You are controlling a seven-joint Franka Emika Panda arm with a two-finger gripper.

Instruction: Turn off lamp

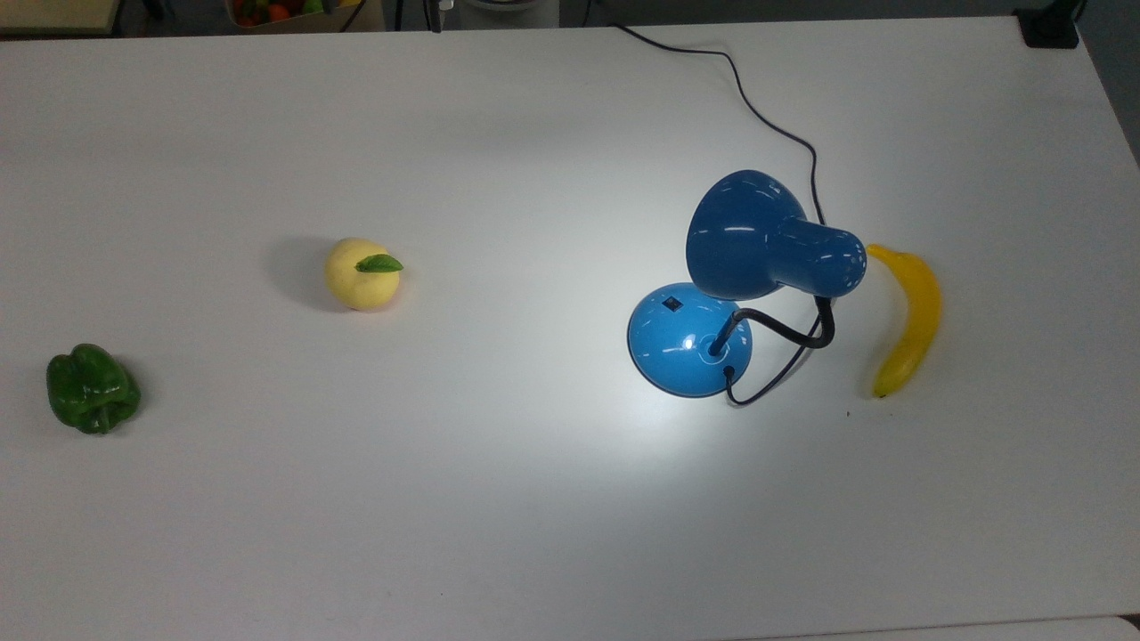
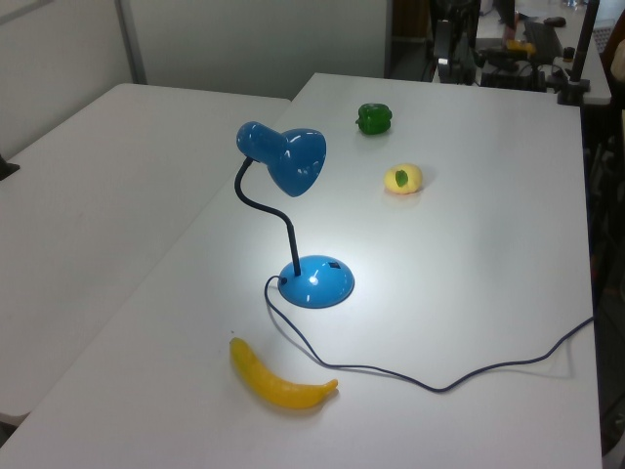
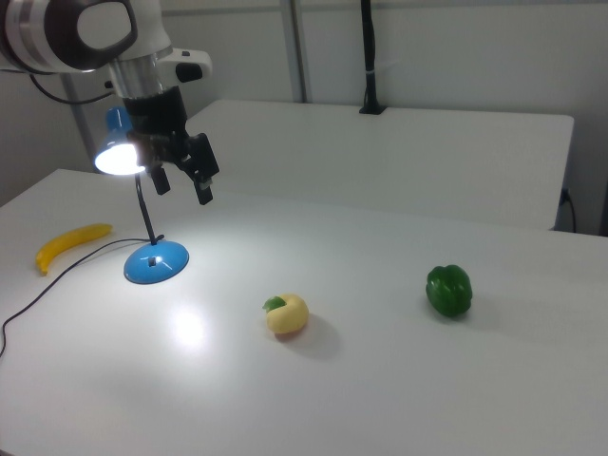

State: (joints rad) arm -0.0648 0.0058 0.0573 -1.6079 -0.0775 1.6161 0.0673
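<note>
The lamp stands on the white table (image 1: 534,499), lit and throwing a bright pool of light around its base. Its glossy blue shade (image 1: 757,236) hangs over the round blue base (image 1: 686,343) on a black bendy neck (image 1: 784,329). A small black switch (image 1: 672,304) sits on the base. The black cord (image 1: 766,120) runs off to the table's far edge. In the right view my gripper (image 3: 182,187) hangs open high above the table, to the right of the glowing shade (image 3: 119,157) and above the base (image 3: 157,263), touching nothing.
A banana (image 1: 908,320) lies just to the right of the lamp in the top view. A yellow fruit with a green leaf (image 1: 362,273) and a green pepper (image 1: 92,388) lie far to the top view's left. A second table (image 2: 98,195) adjoins this one.
</note>
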